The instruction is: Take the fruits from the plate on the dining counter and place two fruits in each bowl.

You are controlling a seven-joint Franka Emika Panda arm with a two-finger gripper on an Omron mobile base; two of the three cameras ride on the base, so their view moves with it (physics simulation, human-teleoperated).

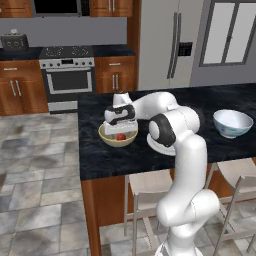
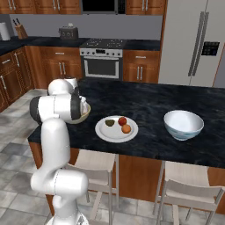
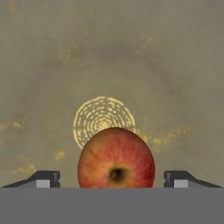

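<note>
Hovering over the tan bowl [image 1: 118, 136], the end effector [image 3: 112, 179] stands open — a red apple [image 3: 116, 158] apparently lies released inside. Next: lift clear and fetch another fruit [image 2: 126, 128] from the plate [image 2: 116, 134].

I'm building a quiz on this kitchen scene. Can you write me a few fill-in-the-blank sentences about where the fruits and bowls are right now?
1. The red apple lies inside the ____ bowl.
2. The plate now holds ____ fruits.
3. The white bowl holds ____ fruits.
4. The gripper fingers stand ____ from the apple.

Missing words: tan-yellow; three; no; apart
</note>
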